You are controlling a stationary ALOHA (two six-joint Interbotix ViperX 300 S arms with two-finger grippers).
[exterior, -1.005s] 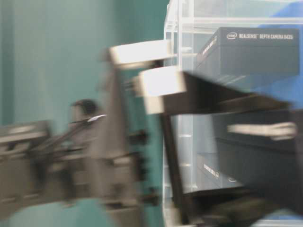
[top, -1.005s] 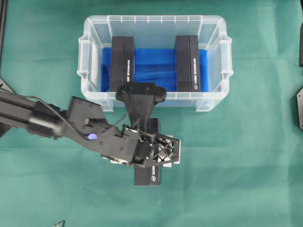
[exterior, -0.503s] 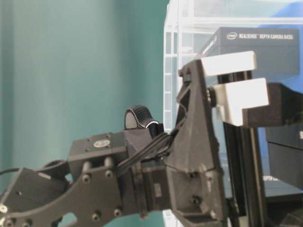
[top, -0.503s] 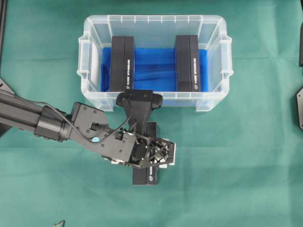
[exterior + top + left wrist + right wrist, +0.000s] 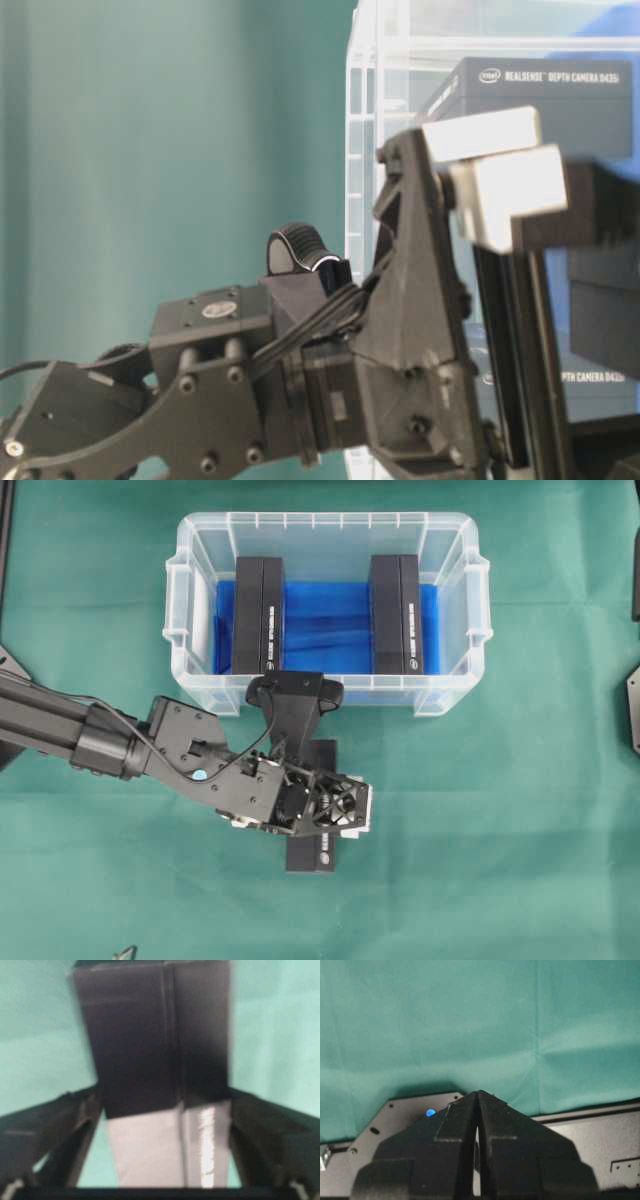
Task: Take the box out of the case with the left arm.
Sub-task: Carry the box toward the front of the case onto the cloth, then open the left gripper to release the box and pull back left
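Released since half a second ago, the left end effector now stands spread over the long matte-black RealSense camera box, which lies flat on the green surface just outside the clear case.

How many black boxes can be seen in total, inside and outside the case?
3. One stands at the left in the case, one at the right, one lies on the cloth outside, partly under the left gripper.
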